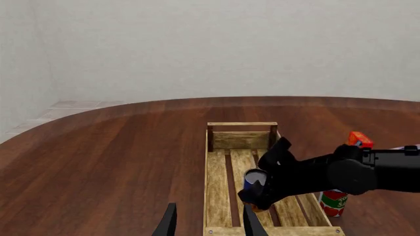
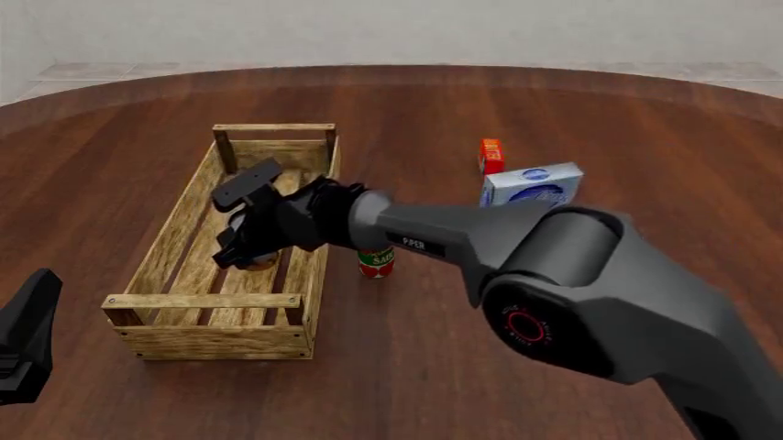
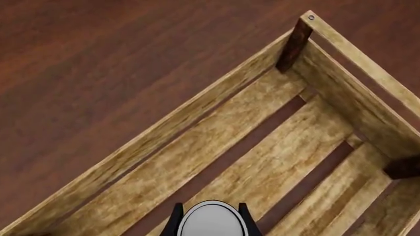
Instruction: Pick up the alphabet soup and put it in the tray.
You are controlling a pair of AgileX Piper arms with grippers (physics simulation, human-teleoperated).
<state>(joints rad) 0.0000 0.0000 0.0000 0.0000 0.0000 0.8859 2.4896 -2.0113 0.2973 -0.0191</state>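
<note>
Right arm (image 2: 588, 275) reached leftward across table (image 2: 490, 385), wrist angled down into tray (image 2: 208, 339) | right gripper (image 3: 209, 219) clamped on alphabet soup (image 1: 253, 178), can inside tray over slats | left gripper (image 1: 206, 223) spread apart near tray's near end | red-and-green can (image 2: 377, 263) just outside tray's right wall

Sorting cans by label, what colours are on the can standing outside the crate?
The can beside the tray has a red and green label with white lettering, clearest in the front view.
</note>
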